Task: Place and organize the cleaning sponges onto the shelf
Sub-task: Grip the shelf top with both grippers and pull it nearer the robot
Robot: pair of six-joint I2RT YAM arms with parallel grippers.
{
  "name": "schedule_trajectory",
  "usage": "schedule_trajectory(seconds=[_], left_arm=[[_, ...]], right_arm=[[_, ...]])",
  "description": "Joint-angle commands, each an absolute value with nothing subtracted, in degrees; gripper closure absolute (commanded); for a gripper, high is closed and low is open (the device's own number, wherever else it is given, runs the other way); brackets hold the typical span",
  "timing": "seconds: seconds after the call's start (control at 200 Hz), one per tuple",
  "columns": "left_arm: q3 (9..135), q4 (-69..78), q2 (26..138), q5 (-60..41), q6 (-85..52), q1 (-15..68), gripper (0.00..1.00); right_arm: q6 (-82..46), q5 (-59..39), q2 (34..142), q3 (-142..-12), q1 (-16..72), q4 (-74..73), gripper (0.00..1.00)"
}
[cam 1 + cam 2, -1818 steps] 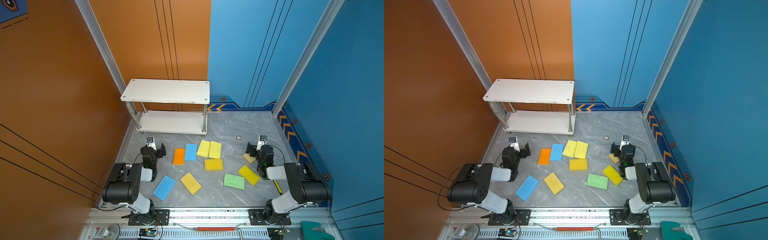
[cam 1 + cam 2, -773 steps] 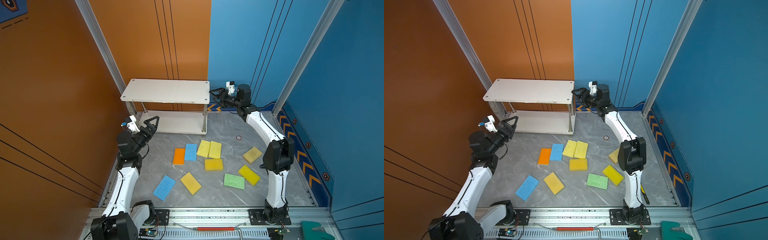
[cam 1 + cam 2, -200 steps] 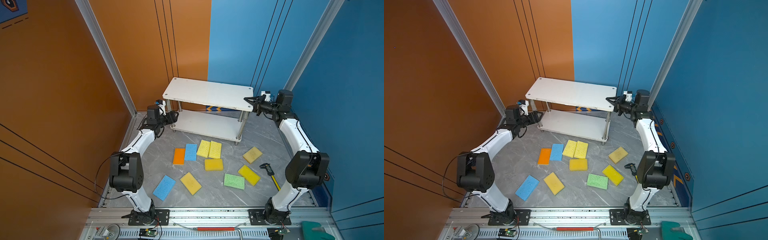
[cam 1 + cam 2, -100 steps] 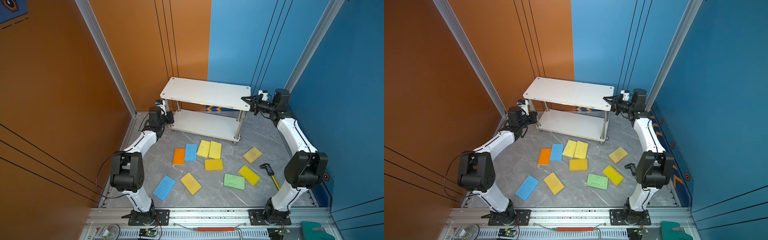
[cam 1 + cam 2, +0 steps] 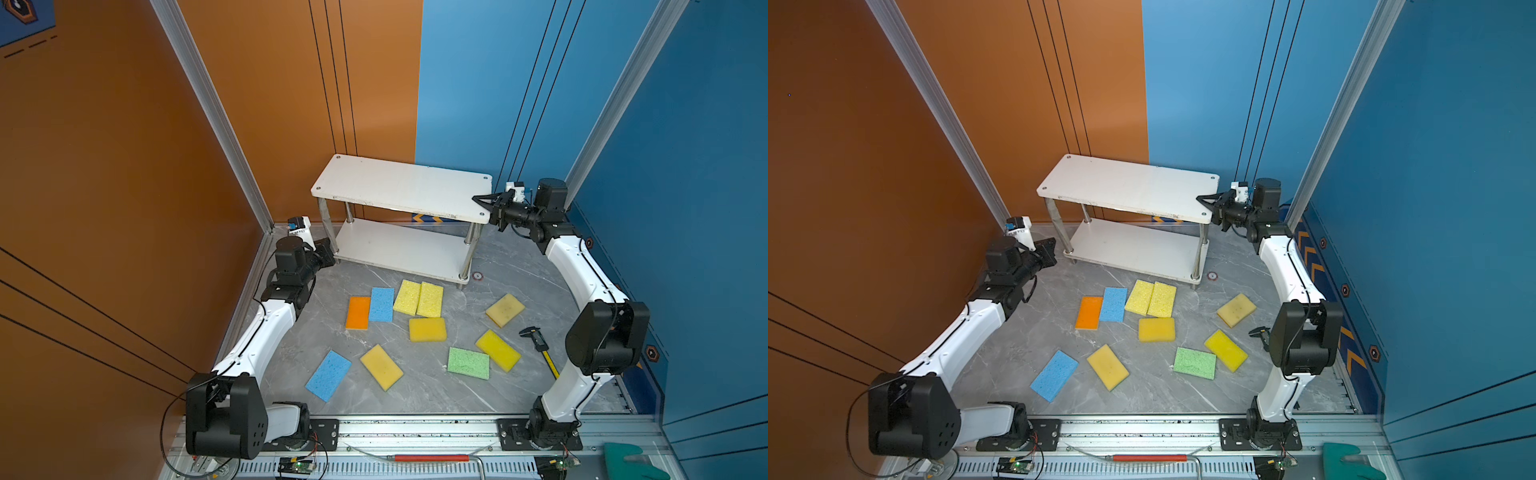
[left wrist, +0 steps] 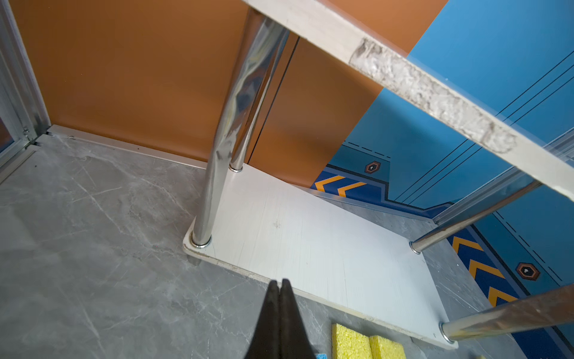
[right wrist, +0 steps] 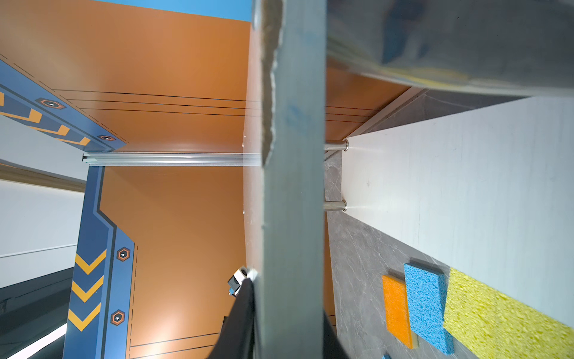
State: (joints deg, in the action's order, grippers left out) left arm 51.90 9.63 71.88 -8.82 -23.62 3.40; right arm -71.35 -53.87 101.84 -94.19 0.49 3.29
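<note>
The shelf (image 5: 399, 189) stands at the back of the floor, both white boards bare. My right gripper (image 5: 484, 203) is shut on the right end of its top board (image 7: 292, 186), a finger on each face. My left gripper (image 5: 328, 249) is shut on nothing, just off the lower board's (image 6: 310, 245) left front corner. Several cleaning sponges lie flat on the floor in front: orange (image 5: 358, 312), blue (image 5: 381, 304), two yellow side by side (image 5: 417, 297), three more yellow (image 5: 427, 329), pale tan (image 5: 505, 309), green (image 5: 468, 363), and a second blue (image 5: 328, 375).
A caliper with a yellow handle (image 5: 538, 338) lies on the floor by the right arm. Orange and blue walls close in behind and beside the shelf. A metal rail (image 5: 415, 428) with a red-handled tool (image 5: 428, 458) runs along the front; a teal glove (image 5: 631, 461) lies at the front right.
My left gripper has shut and drawn back a little from the shelf's left post. The shelf has slid slightly left, with my right gripper still clamped on its top board.
</note>
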Motion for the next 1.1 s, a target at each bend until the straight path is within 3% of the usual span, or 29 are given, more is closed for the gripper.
schedule_trajectory(seconds=[0.0, 0.125, 0.225, 0.3, 0.541, 0.846, 0.966, 1.091], left_arm=[[48.73, 5.99, 67.06, -6.4, -24.87, 3.76, 0.98], [46.14, 6.11, 64.51, -5.8, -24.88, 3.24, 0.93], [46.0, 10.24, 67.63, -7.05, -24.59, 2.13, 0.33], [46.67, 15.97, 72.18, -9.26, -24.27, 1.21, 0.26], [53.96, 26.68, 87.79, -10.41, -21.86, -0.35, 0.23], [68.29, 26.81, 101.41, -11.17, -17.66, 0.18, 0.27], [72.25, 26.81, 105.53, -12.26, -17.92, 0.46, 0.45], [73.55, 26.81, 106.85, -12.87, -18.11, 0.92, 0.79]], right_arm=[[-64.42, -56.16, 101.04, -93.44, 2.36, 3.95, 0.86], [-64.16, -56.69, 101.35, -92.75, 2.29, 3.93, 0.86], [-63.9, -56.69, 101.3, -92.62, 2.29, 3.93, 0.86], [-63.81, -56.61, 101.2, -92.51, 2.3, 3.92, 0.86], [-66.42, -56.85, 101.08, -90.83, 2.29, -0.25, 0.86], [-68.49, -56.74, 103.03, -90.0, 2.63, -3.24, 0.87], [-68.57, -56.6, 103.66, -89.91, 2.81, -3.33, 0.86], [-68.56, -56.44, 104.09, -90.27, 2.86, -3.17, 0.86]])
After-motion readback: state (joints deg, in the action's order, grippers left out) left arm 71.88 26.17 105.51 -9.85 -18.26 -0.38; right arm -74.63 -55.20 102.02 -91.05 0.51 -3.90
